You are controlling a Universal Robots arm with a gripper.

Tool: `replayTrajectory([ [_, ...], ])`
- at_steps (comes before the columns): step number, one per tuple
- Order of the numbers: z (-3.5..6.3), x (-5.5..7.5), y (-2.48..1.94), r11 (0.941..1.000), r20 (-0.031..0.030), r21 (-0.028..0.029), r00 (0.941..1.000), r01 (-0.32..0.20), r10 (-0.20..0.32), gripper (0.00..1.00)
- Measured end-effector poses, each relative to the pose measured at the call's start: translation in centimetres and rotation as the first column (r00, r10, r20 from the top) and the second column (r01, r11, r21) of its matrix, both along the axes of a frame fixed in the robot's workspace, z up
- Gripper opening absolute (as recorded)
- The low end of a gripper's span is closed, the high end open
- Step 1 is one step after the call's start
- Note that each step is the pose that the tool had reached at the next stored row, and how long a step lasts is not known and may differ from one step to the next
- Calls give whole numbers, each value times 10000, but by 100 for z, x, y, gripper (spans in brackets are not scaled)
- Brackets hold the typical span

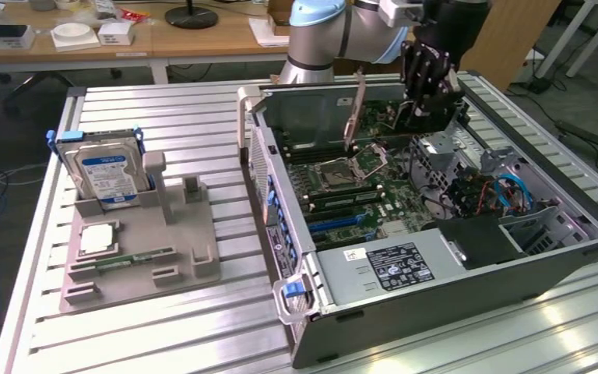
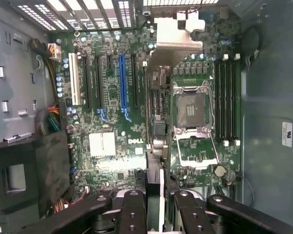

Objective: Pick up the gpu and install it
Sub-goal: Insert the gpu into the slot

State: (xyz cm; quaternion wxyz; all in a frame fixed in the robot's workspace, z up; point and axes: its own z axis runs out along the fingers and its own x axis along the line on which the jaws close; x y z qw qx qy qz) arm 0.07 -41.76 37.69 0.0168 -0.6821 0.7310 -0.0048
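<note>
The gripper [image 1: 425,105] was clenched on the gpu [image 1: 357,109], holding it on edge inside the open case [image 1: 466,304], above the motherboard [image 2: 112,146]. The gpu's pale bracket was at the end away from the gripper. White "DELL" lettering was printed on the motherboard, near a blue slot [image 2: 122,80]. On the grey stand [image 1: 143,265] beside the case, the hard drive [image 1: 107,171] stood upright, and the text on its blue-and-white label was unreadable.

Bright even room light, soft glare on table [image 1: 575,323], faint shadows
</note>
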Motion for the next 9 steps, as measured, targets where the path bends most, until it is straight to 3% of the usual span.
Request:
replayTrajectory([
  [3, -29, -3, 0, 10000, -21, 0, 10000, -9, 9, 27],
  [9, -121, -10, -5, 10000, -125, 0, 9999, -56, 56, 27],
])
